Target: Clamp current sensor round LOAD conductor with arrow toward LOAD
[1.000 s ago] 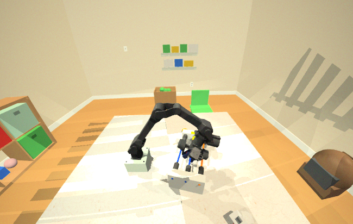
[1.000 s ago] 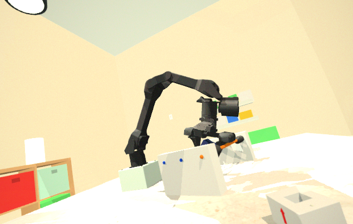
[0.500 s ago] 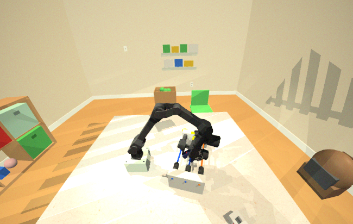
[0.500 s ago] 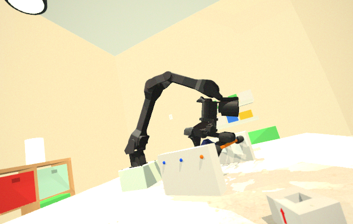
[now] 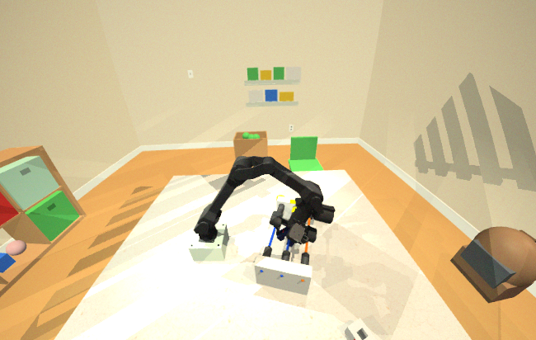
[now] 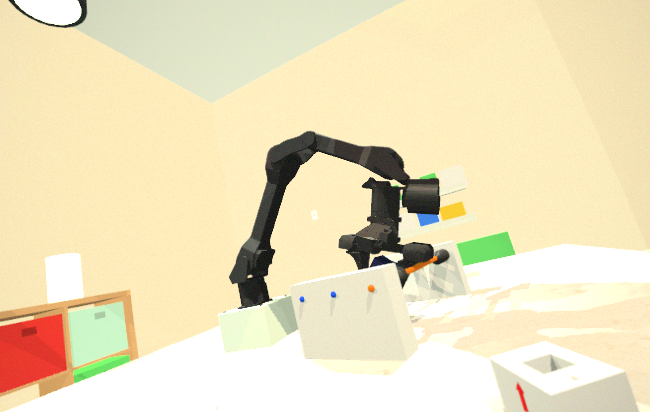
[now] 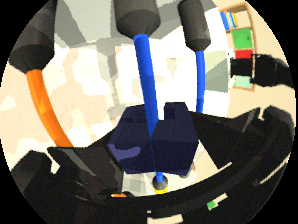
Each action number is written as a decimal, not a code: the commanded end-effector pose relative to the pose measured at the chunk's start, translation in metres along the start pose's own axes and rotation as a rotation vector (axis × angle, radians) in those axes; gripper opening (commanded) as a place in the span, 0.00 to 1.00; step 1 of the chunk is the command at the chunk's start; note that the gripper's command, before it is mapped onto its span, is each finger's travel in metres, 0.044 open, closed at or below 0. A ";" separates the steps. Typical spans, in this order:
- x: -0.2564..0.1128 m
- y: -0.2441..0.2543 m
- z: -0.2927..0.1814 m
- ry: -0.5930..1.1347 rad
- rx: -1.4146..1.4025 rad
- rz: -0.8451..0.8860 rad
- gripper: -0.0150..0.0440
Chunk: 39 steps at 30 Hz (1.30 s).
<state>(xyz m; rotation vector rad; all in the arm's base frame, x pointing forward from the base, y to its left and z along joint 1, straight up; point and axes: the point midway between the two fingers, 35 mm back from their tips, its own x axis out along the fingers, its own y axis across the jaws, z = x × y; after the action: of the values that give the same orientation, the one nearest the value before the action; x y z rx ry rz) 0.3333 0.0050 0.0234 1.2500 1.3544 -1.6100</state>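
The dark blue sensor (image 7: 175, 150) (image 6: 383, 262) sits around the middle blue conductor (image 7: 145, 70) (image 5: 288, 245). Its two halves look nearly together, with the conductor running between them; the latch and the arrow cannot be made out. My gripper (image 7: 156, 119) (image 5: 291, 232) (image 6: 386, 261) is shut on the sensor, one finger on each side. An orange conductor (image 7: 37, 100) (image 5: 307, 247) and an outer blue conductor (image 7: 200, 75) (image 5: 271, 238) run on either side. The LOAD marking is not readable in any view.
The conductors span between a near white block (image 5: 283, 276) (image 6: 350, 322) and a far white block (image 6: 445, 281) with yellow marks beside it. A small white block (image 6: 589, 371) with a square hole and a red arrow stands at the table's front right.
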 end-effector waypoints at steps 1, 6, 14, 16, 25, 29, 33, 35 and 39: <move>0.000 -0.001 0.000 -0.001 0.000 -0.003 0.25; 0.000 -0.001 0.000 -0.001 0.000 -0.003 0.25; 0.000 -0.001 0.000 -0.001 0.000 -0.003 0.25; 0.000 -0.001 0.000 -0.001 0.000 -0.003 0.25; 0.000 -0.001 0.000 -0.001 0.000 -0.003 0.25; 0.000 -0.001 0.000 -0.001 0.000 -0.003 0.25; -0.001 0.000 0.000 -0.001 -0.001 0.027 0.25; -0.002 0.000 0.000 -0.002 -0.002 0.068 0.25; -0.006 -0.002 0.000 -0.003 -0.004 0.174 0.25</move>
<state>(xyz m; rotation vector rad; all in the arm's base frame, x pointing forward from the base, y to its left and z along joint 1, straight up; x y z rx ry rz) 0.3337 0.0050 0.0237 1.2958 1.2769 -1.5420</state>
